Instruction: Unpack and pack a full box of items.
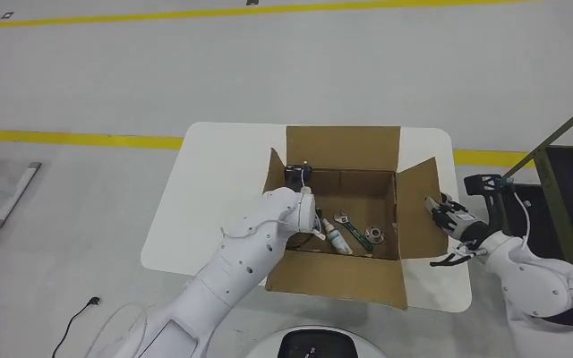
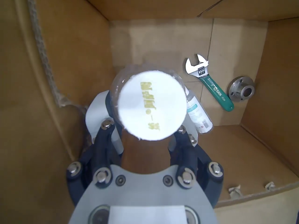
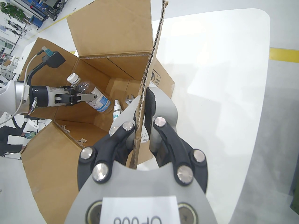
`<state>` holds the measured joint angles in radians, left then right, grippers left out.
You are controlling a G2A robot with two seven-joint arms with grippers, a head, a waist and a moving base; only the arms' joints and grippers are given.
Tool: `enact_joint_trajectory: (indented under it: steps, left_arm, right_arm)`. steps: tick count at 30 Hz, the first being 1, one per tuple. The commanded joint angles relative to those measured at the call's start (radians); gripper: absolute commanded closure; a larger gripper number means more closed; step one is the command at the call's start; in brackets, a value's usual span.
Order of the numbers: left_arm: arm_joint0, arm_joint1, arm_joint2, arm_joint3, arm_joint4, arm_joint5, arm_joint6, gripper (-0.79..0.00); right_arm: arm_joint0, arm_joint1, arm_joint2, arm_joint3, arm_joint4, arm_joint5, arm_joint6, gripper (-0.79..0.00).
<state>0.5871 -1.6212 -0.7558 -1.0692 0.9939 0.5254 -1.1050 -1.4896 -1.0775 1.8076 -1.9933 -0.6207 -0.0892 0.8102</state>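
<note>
Box (image 1: 336, 277) sits open on the table (image 1: 224, 179), wrench (image 1: 356, 233) on its floor. Left gripper (image 2: 146, 124) squeezes the bottle (image 2: 151, 103) tight above the box floor, likely to set it down there. Right gripper (image 3: 142, 115) pinches the side flap (image 3: 157, 43), likely to hold it back.

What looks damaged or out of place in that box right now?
The flap edge of the box beside the left claw is ragged and torn, and cardboard shreds stick up along another fold. The bottle sits tilted in that claw, but nothing is spilled.
</note>
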Motion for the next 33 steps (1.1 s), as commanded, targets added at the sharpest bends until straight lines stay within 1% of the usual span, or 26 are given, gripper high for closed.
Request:
enact_joint_trajectory:
  steps: [1,3,4,6,13,16,24,28,33]
  left_arm:
    - [-0.019,-0.016,0.013,0.048,-0.022,0.010,0.022,-0.188]
    - [-0.040,-0.033,0.022,0.096,-0.049,0.009,0.052,-0.453]
    - [-0.045,-0.038,0.025,0.108,-0.055,0.007,0.061,-0.785]
    - [-0.062,-0.052,0.033,0.148,-0.072,0.005,0.084,-0.785]
    - [-0.084,-0.085,0.044,0.266,-0.095,0.018,0.177,-0.785]
    - [-0.083,-0.095,0.052,0.281,-0.075,0.037,0.231,-0.785]
    - [-0.044,-0.105,0.075,0.284,0.016,0.114,0.318,-0.785]
    - [-0.009,-0.107,0.097,0.263,0.093,0.169,0.360,-0.785]
    - [0.046,-0.103,0.094,0.219,0.148,0.195,0.402,-0.785]
  right_arm:
    - [-0.003,0.001,-0.002,-0.004,0.000,0.002,0.000,0.000]
    - [-0.006,0.002,-0.006,-0.009,0.000,0.005,-0.003,0.000]
    - [-0.007,0.002,-0.006,-0.010,0.000,0.005,-0.004,0.000]
    - [-0.009,0.003,-0.007,-0.012,0.003,0.010,-0.005,0.000]
    - [-0.012,0.005,-0.017,-0.019,0.003,0.018,-0.010,0.000]
    - [-0.014,0.006,-0.023,-0.020,0.003,0.021,-0.012,0.000]
    - [-0.015,0.009,-0.032,-0.020,0.004,0.028,-0.015,0.000]
    - [-0.015,0.010,-0.034,-0.020,0.004,0.030,-0.017,0.000]
    - [-0.019,0.012,-0.033,-0.021,0.005,0.033,-0.017,0.000]
